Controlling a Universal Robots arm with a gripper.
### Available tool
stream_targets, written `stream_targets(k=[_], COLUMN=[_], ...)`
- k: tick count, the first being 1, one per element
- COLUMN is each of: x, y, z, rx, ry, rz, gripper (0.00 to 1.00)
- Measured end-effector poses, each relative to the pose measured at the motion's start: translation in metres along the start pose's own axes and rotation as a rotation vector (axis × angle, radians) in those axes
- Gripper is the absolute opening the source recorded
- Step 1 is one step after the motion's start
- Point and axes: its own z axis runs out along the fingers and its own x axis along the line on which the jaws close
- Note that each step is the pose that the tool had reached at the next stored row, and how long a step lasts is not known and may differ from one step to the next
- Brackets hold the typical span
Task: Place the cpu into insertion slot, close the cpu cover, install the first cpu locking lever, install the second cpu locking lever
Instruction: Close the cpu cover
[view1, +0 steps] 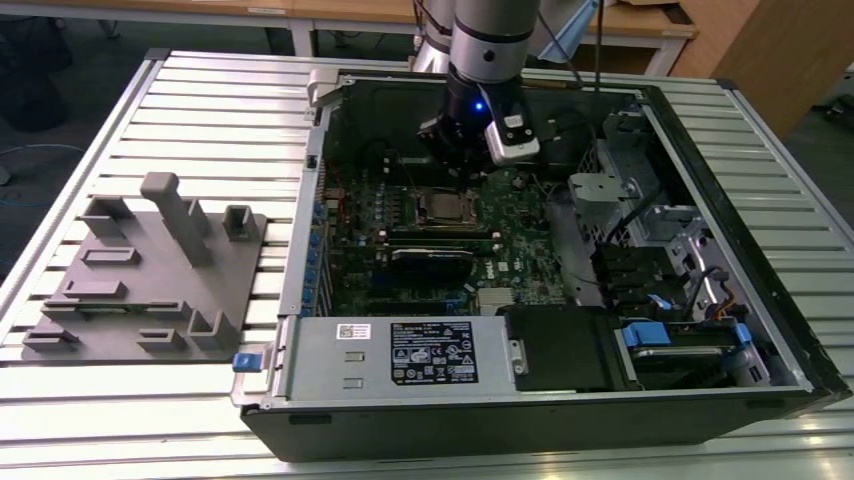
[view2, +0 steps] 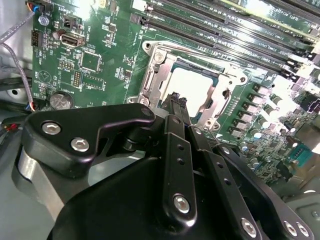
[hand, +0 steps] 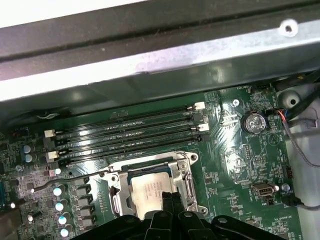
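Up near the top middle of the exterior view, the gripper reaches down into the open computer case and hangs right over the insertion slot on the green motherboard. In both wrist views its fingers are pinched together with nothing between them, tips just above the cpu, which sits flat in the socket. Looks like the cpu cover lies down around the chip, silver face showing through its window, beside the long black memory slots.
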Motion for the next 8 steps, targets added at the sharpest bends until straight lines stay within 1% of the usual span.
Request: stream_targets(k=[3,8], x=[0.0009,0.0090], y=[-0.0002,-0.0019], z=[0.0011,0.0047], rx=[0.0002,0.0002], ry=[0.0004,0.0005], rz=[-0.023,-0.032], gripper=[0.10,0.10])
